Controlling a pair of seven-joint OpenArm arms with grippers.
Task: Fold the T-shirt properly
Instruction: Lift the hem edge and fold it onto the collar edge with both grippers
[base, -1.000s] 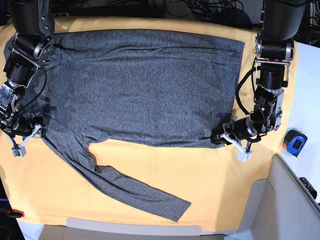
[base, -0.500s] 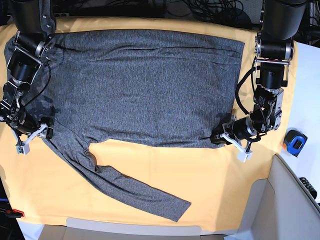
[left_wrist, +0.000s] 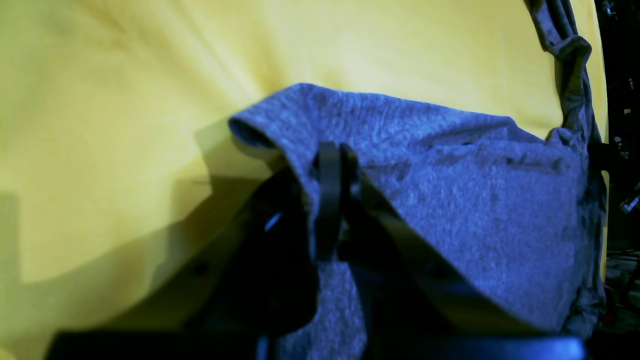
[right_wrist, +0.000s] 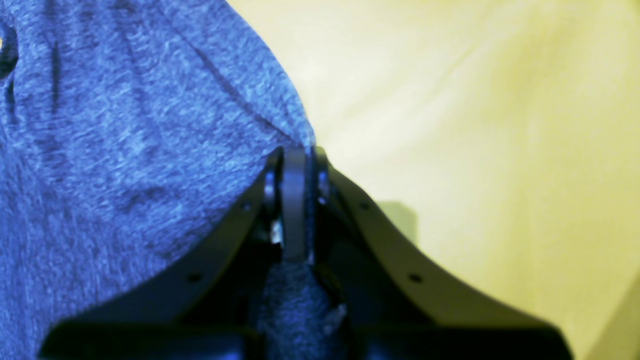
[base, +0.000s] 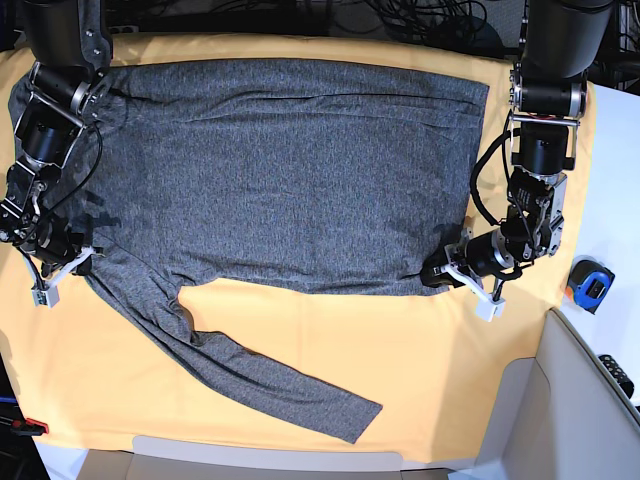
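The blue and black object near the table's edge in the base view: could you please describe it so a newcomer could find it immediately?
Start from the yellow-orange cloth under the T-shirt. Follow its side by the left gripper outward to the white surface. There sits a small blue-and-black tape measure, the upper of two blue things there in the base view, apart from cloth and shirt.

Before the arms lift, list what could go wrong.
1. The right gripper pinches only the shirt's very edge; it could slip out on lifting.
2. The long sleeve lies loose on the yellow cloth and may drag or bunch.
3. The left gripper holds a rumpled corner, so the fold may come out crooked.
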